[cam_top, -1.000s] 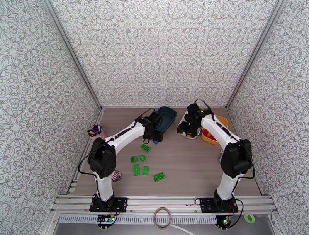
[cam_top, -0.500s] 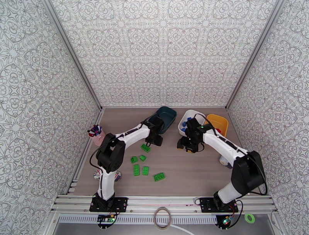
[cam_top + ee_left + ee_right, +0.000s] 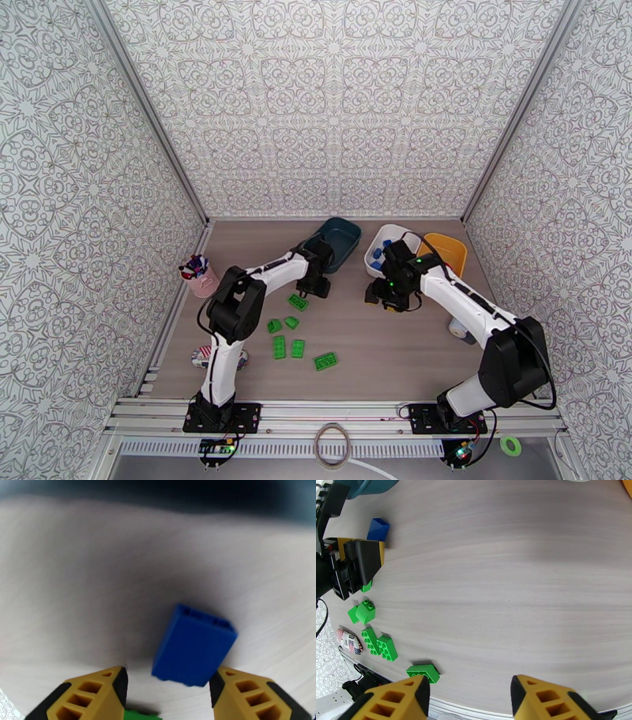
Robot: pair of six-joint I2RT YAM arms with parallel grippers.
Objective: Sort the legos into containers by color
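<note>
Fingers (image 3: 93,691) of my left gripper (image 3: 166,676) stand partly apart and grip nothing; a blue lego (image 3: 193,649) sits on the table (image 3: 79,578) just past their tips, closer to the right finger, near the dark teal bin (image 3: 345,235). My right gripper (image 3: 469,685) hangs part-open and empty just near of the white bin (image 3: 378,239), with the yellow bin (image 3: 452,251) to its right. Six green legos (image 3: 298,348) lie scattered on the near-left table
</note>
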